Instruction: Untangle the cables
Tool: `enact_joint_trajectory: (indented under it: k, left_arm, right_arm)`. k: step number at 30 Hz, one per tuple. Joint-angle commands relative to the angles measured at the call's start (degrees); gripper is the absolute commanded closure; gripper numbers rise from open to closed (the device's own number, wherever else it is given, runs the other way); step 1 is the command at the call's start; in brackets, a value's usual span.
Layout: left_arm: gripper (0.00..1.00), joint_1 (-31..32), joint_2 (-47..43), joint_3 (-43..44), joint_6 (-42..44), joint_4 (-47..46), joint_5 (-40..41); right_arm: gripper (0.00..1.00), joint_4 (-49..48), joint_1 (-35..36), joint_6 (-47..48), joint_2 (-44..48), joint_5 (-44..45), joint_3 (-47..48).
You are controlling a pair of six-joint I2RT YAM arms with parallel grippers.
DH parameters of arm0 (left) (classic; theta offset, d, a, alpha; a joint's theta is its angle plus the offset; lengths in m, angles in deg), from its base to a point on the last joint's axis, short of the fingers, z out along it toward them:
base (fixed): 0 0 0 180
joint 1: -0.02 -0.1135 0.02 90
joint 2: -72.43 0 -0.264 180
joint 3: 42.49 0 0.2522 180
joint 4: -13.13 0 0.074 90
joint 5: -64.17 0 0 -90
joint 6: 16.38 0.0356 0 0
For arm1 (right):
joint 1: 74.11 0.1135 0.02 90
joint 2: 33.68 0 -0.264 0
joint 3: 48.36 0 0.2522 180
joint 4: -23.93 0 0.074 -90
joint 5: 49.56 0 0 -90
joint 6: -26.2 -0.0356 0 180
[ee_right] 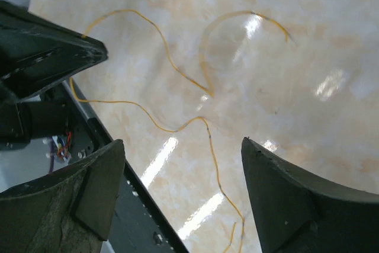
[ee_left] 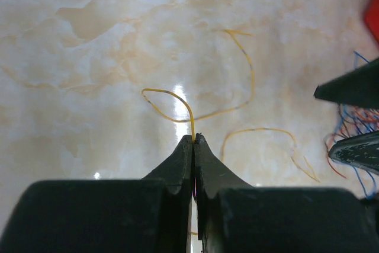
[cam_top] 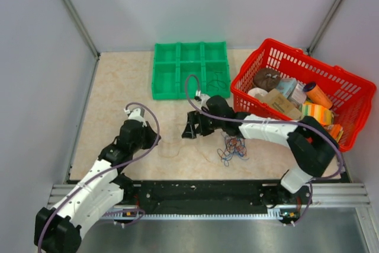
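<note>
Left gripper (ee_left: 193, 140) clenched on a yellow wire (ee_left: 163, 89) over a glossy beige table (cam_top: 118, 87).

Its two black fingers meet tip to tip. The thin wire comes out from between them, makes a small loop, then runs in loose curves on the table. The right gripper (ee_right: 180, 146) is released, with its fingers wide apart, and it grasps nothing; yellow wire passes on the surface under the gap. It stands in front of the green tray (cam_top: 189, 94), near it. The left gripper is in front of the tray's left end, well apart. A tangle (cam_top: 234, 148) of blue, orange and red wires lies in front of the tray's right end, closer to the near edge. A red basket (cam_top: 320, 63) with goods sits just beside the tray on its right. The surface is marble-patterned and shows white reflections. Plain grey walls (cam_top: 207, 4) close the table behind the tray and on both sides.
</note>
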Motion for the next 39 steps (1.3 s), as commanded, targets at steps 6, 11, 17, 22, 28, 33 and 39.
enact_joint_trajectory:
  k: [6,11,17,22,28,33,39]
  left_arm:
    - [0.99,0.10,-4.74,17.31,10.82,5.61,-25.45]
    - [1.00,0.10,-1.05,23.30,12.32,6.06,-35.91]
    - [1.00,0.10,0.97,26.82,11.36,1.76,-44.27]
    - [1.00,0.10,1.85,29.72,7.49,-1.32,-43.66]
    - [1.00,0.10,3.52,32.09,3.80,-4.06,-45.16]
    - [1.00,0.10,4.23,33.94,1.87,-3.26,-40.16]
    - [1.00,0.10,4.32,35.61,-4.63,-0.45,-28.29]
  right_arm:
    - [0.16,2.98,0.27,31.23,17.94,-16.08,5.95]
    - [0.16,2.98,-0.35,39.59,19.09,-23.49,10.34]
    - [0.16,2.98,-3.60,39.78,14.44,-30.15,17.90]
    - [0.16,-1.74,-3.51,36.36,12.24,-33.24,15.28]
    - [0.16,-10.29,-2.46,30.55,10.74,-36.59,12.55]
    - [0.17,-16.35,-0.01,24.49,8.54,-35.90,11.32]
    - [0.20,-13.88,6.67,23.61,11.00,-10.44,8.08]
